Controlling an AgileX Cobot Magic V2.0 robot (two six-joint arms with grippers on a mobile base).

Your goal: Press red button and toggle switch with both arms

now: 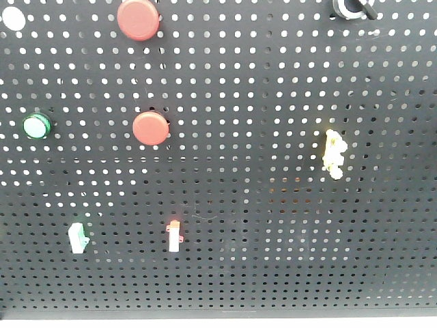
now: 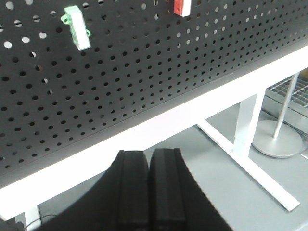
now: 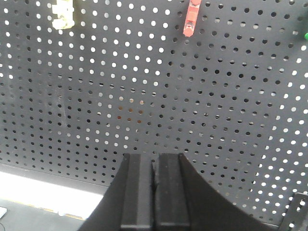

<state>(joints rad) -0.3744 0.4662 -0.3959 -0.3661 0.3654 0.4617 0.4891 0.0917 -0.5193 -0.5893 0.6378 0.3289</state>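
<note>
The red button (image 1: 138,19), the larger of two, sits at the top of the black pegboard (image 1: 259,225) in the front view. The toggle switch (image 1: 351,8), a black knob in a silver-white ring, is at the top right edge, partly cut off. Neither shows in the wrist views. No arm shows in the front view. My left gripper (image 2: 149,153) is shut and empty, low, below the board's white bottom rail (image 2: 144,132). My right gripper (image 3: 155,156) is shut and empty, facing the lower part of the board.
A smaller red button (image 1: 150,128), a green button (image 1: 36,126), a yellow lever (image 1: 333,154), a green-tipped white stick switch (image 1: 79,236) and a red-tipped one (image 1: 175,236) are on the board. White frame legs (image 2: 248,127) and a stand's round base (image 2: 279,139) are below.
</note>
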